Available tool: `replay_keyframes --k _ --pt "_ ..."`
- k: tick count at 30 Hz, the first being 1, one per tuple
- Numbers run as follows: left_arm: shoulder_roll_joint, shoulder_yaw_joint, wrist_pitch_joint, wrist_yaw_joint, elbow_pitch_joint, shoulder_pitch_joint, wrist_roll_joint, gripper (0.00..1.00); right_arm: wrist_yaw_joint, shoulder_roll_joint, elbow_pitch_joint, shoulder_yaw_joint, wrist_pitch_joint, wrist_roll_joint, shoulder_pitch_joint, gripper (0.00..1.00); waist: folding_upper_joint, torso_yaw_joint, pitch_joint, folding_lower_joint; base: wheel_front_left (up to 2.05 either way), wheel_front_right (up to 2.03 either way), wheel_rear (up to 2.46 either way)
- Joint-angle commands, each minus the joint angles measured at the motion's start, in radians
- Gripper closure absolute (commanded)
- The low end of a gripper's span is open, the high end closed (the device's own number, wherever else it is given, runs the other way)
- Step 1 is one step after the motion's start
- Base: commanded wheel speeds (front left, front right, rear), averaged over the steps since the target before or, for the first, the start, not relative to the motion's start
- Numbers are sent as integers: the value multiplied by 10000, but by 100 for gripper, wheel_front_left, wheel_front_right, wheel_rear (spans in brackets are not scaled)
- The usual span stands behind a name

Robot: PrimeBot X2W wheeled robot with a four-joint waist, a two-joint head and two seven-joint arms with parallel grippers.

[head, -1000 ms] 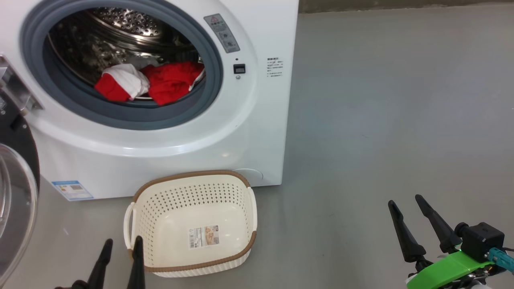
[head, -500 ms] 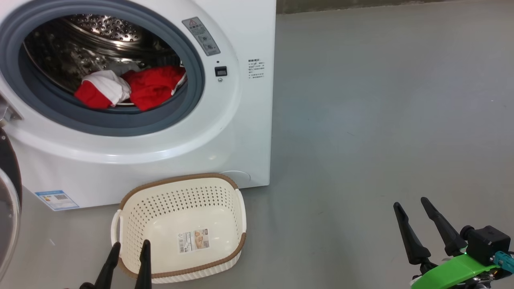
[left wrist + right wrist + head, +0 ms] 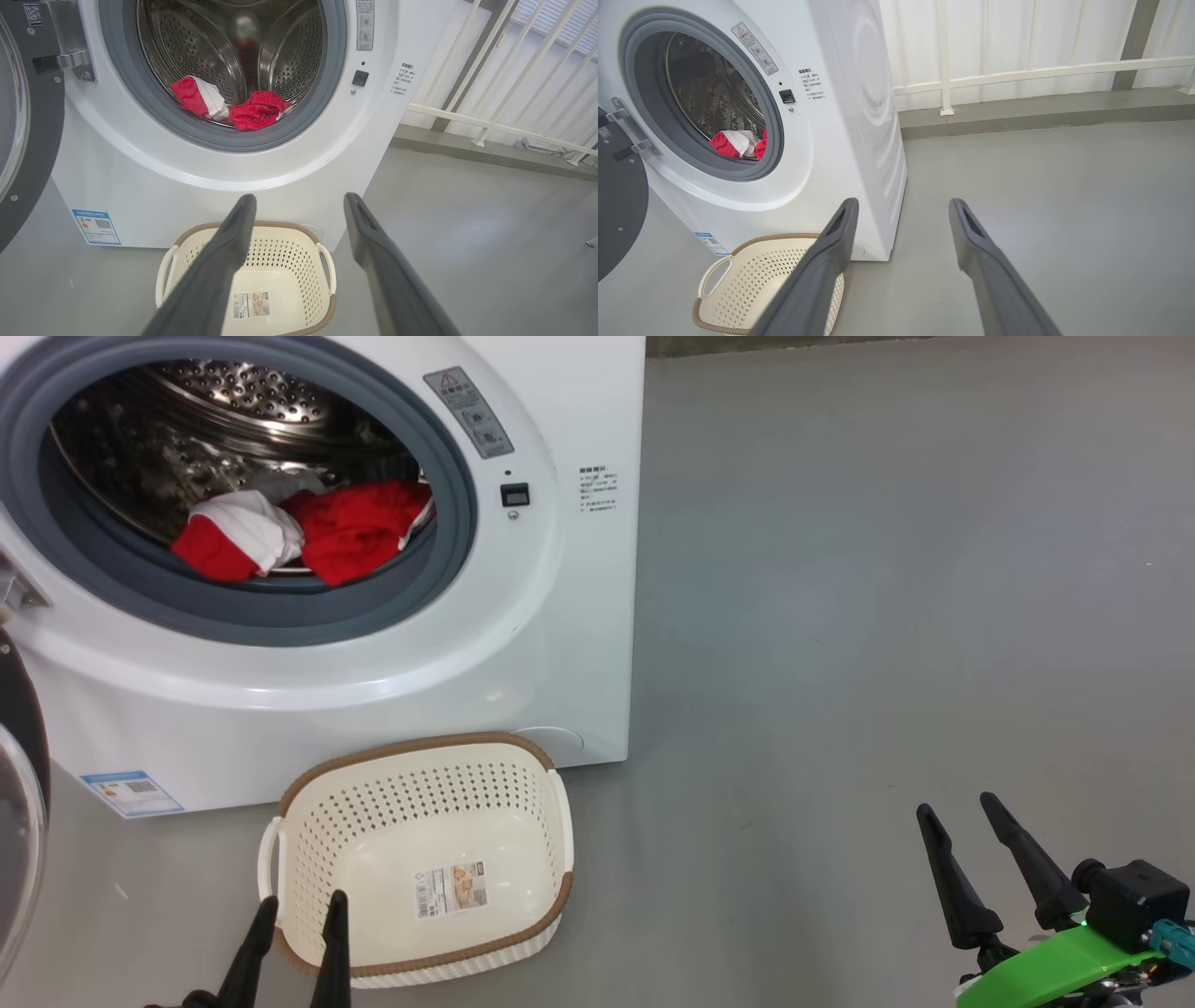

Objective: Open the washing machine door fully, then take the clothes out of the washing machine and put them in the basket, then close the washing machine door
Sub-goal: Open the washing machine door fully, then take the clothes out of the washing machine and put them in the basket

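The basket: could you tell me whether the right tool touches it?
Apart. The head view shows bare floor between the basket and the right tool.

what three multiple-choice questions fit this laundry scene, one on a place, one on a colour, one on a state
1. Where is the basket relative to the washing machine?
A. on top of it
B. inside it
C. on the floor in front of it

2. What colour are the clothes mostly?
A. red with white
B. blue
C. black

3. How is the washing machine door?
A. shut
B. open
C. lying in the basket

Answers:
1 C, the basket stands on the floor at the foot of the washing machine.
2 A, red cloth with white parts lies in the drum.
3 B, the drum is in plain sight and the door hangs off to one side.
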Motion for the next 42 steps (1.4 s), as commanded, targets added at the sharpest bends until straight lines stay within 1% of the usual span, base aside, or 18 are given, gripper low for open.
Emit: replay_keyframes --k 1,11,25,30,42 --pt "133 323 -51 -54 -291 -294 66 0 48 -176 -274 130 -93 10 -138 0 0 3 16 0 0 0 0" --pt "171 358 -51 -54 -408 -448 64 0 48 -168 -291 115 -93 6 -204 0 0 20 140 0 29 -33 4" --pt "255 370 -51 -54 -341 -599 -23 0 48 -142 -282 187 -94 -9 -247 0 0 112 187 0 129 -142 13" --pt "239 510 -51 -54 -143 -698 248 0 48 -142 -303 186 -94 -8 -243 0 0 167 175 0 107 -114 8" --pt "133 518 -51 -54 -139 -689 332 0 48 -168 -289 253 -94 -8 -189 0 0 222 121 0 21 -21 0"
